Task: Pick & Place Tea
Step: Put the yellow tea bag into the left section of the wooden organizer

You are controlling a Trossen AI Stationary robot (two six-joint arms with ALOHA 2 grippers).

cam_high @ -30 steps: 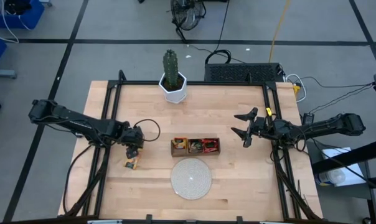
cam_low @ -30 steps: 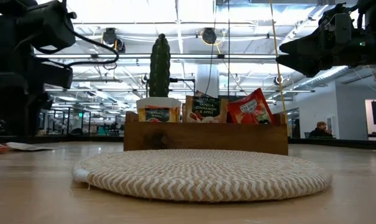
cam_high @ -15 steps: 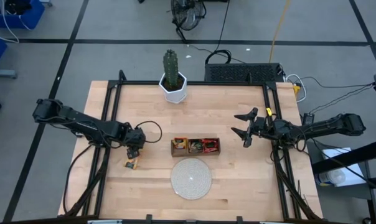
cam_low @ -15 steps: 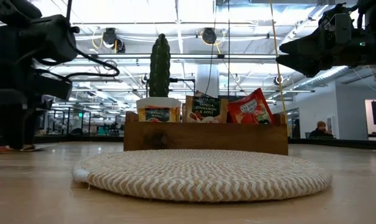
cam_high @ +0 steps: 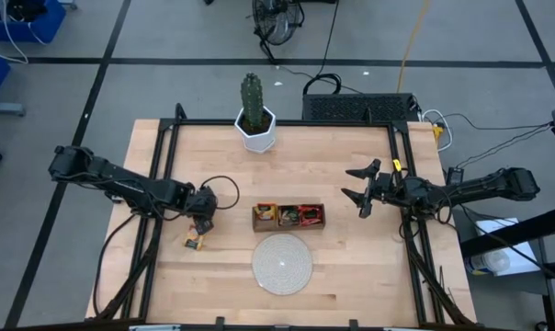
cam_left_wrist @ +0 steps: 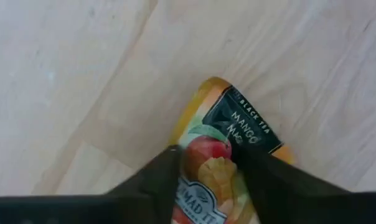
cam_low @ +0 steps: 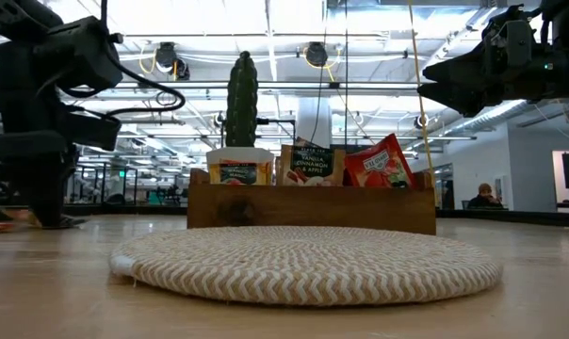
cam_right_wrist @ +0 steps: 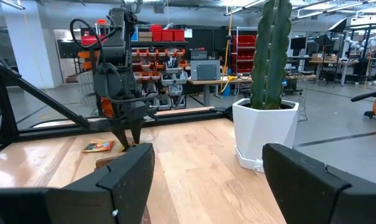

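Since earlier: left gripper (cam_high: 200, 230) has dropped to the table, jaws narrowing.
Left gripper: fingers (cam_left_wrist: 152, 182) straddle the orange-yellow mango tea sachet (cam_left_wrist: 228, 158) lying flat on the pale wooden table (cam_high: 351, 248); firm hold not clear.
Sachet: left of the brown three-compartment wooden tray (cam_high: 288, 217).
Right gripper (cam_high: 361, 188): wide open, empty, hovering right of the tray.

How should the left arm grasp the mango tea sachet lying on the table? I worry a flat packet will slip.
Come straight down and pinch across its two side edges. The mango tea sachet lies flat on the wooden table, so only thin edges are available. The left gripper already straddles it that way.
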